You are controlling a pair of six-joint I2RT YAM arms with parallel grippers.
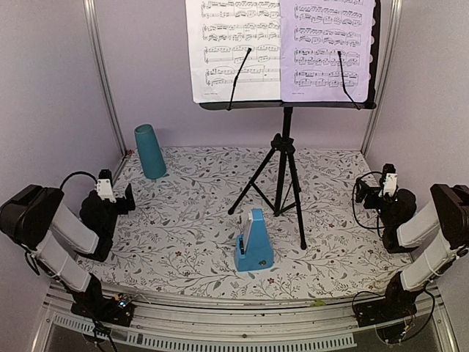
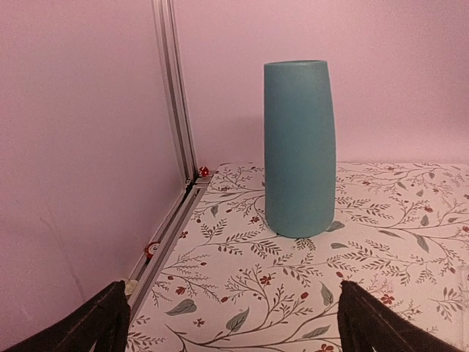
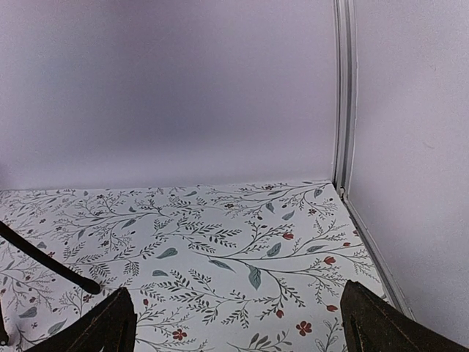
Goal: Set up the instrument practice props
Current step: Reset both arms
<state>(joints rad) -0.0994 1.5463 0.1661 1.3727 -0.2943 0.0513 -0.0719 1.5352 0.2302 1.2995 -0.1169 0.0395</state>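
The black tripod music stand [image 1: 284, 172] stands at the back of the table. Its tray [image 1: 289, 105] carries a white sheet-music page [image 1: 234, 48] on the left and a lavender one [image 1: 327, 48] on the right, each under a thin black holder arm. In front of the tripod legs, a small blue pyramid metronome [image 1: 253, 249] sits on the floral cloth. My left gripper [image 1: 121, 198] [image 2: 231, 315] is open at the left side, with nothing between its fingers. My right gripper [image 1: 366, 189] [image 3: 234, 319] is open and empty at the right side. Two tripod legs show in the right wrist view.
A tall teal cup [image 1: 150, 152] [image 2: 299, 147] stands upright at the back left, straight ahead of the left gripper. Aluminium frame posts [image 1: 102, 73] and pale walls close off both sides and the back. A metal rail [image 1: 234, 304] runs along the near edge.
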